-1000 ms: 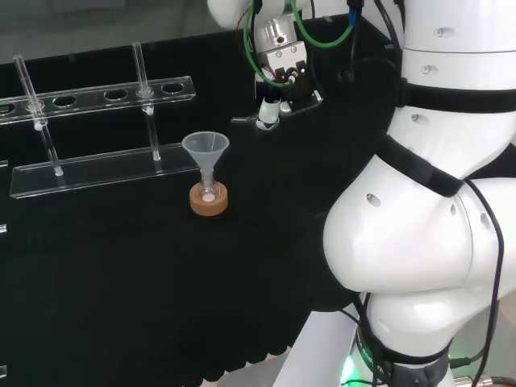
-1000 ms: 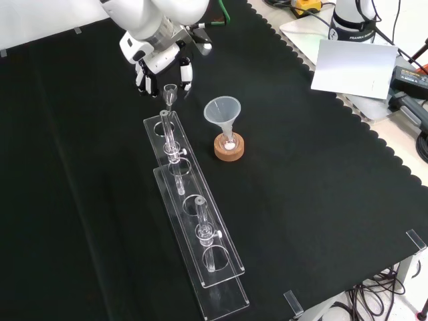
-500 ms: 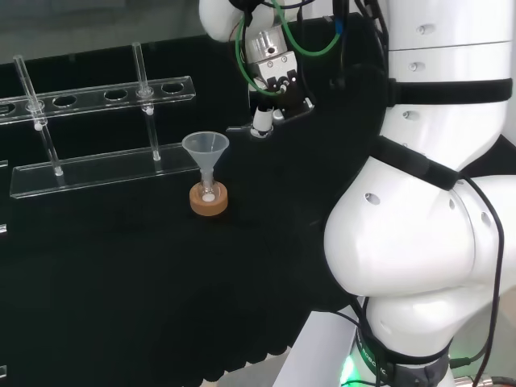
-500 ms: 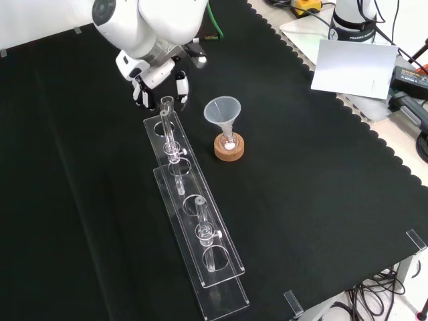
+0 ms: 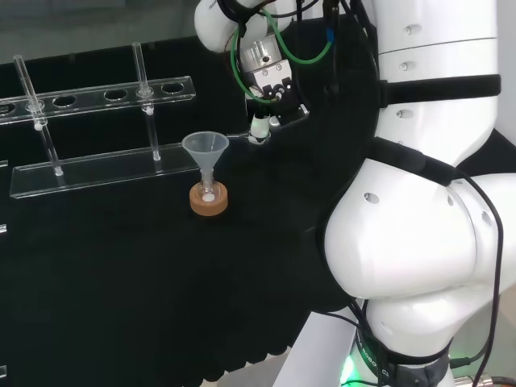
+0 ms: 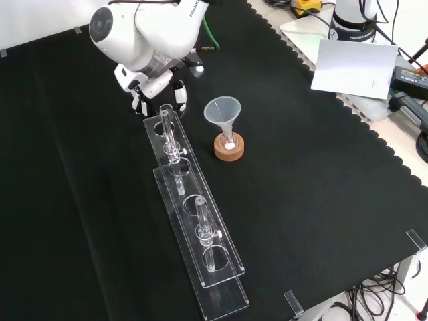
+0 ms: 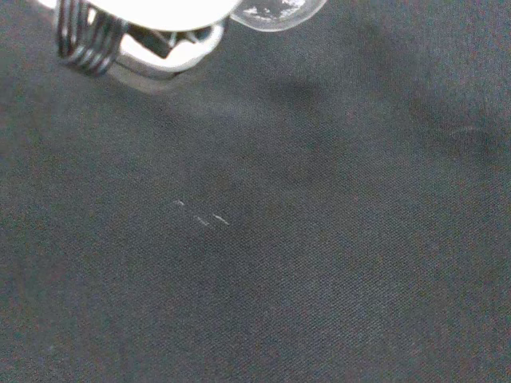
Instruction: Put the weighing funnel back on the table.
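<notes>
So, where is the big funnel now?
In the front view, the funnel stands in its flask on a cork ring, right of the tube rack, near the hand.

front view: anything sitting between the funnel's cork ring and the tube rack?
Nothing. In the front view, the strip of black cloth between the cork ring and the tube rack is bare.

Head view behind the arm [image 5: 419, 242], front view before it, both on the funnel [image 5: 205, 149]; wrist view close over cloth [image 7: 319, 263].
</notes>
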Action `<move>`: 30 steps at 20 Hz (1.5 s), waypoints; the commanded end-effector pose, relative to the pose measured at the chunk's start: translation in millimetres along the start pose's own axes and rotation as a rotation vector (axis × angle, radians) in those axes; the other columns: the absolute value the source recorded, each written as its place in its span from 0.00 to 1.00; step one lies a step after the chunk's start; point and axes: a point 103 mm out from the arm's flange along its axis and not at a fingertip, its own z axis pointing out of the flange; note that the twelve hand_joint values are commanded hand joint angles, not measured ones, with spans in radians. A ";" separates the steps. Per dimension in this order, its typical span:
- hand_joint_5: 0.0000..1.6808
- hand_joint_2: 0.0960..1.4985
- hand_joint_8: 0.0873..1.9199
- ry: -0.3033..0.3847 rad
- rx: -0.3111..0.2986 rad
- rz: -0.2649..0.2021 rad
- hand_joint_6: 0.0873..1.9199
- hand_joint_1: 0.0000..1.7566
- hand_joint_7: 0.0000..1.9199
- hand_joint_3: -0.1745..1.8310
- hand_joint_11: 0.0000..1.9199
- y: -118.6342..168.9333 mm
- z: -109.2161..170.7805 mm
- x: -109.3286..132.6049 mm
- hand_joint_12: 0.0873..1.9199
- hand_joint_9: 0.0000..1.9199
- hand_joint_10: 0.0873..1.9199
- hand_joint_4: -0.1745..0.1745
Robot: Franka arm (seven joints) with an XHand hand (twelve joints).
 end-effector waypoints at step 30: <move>0.69 0.44 0.32 -0.071 0.025 -0.002 0.43 0.62 0.27 0.41 0.39 24.5 19.4 4.5 0.54 0.48 0.13 1.00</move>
